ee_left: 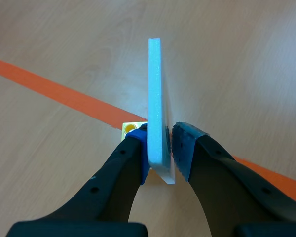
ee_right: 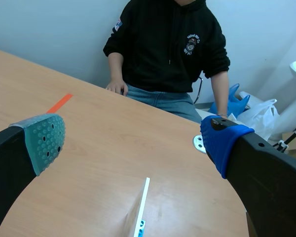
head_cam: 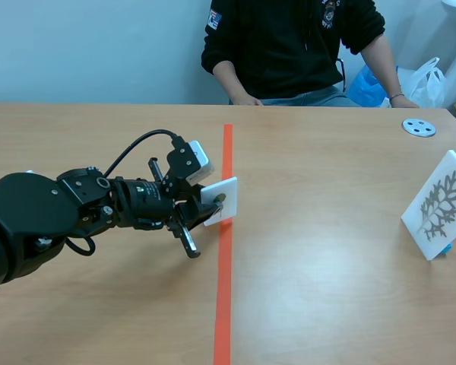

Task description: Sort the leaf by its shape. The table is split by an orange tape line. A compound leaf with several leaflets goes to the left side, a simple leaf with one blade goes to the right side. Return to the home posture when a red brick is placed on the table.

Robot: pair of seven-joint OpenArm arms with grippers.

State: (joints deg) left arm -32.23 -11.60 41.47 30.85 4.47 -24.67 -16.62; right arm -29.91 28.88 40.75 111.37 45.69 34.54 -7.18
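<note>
My left gripper (head_cam: 205, 207) is shut on a white foam card (head_cam: 221, 199), which stands over the orange tape line (head_cam: 225, 251). The left wrist view shows this card (ee_left: 157, 98) edge-on between the blue pads (ee_left: 143, 153), with a small yellow base (ee_left: 130, 129) beside it; its picture side is hidden. A second white card (head_cam: 438, 204), printed with a many-lobed leaf, stands tilted at the far right. In the right wrist view that second card (ee_right: 143, 205) sits edge-on on a blue base ahead of my right gripper (ee_right: 133, 140), which is open with nothing between its fingers. The right arm is out of the scene view.
A person in a black hoodie (head_cam: 289, 46) sits across the table, hands resting at the far edge. A grey disc (head_cam: 419, 128) lies at the back right. Bags (head_cam: 425, 80) sit beyond the table's right corner.
</note>
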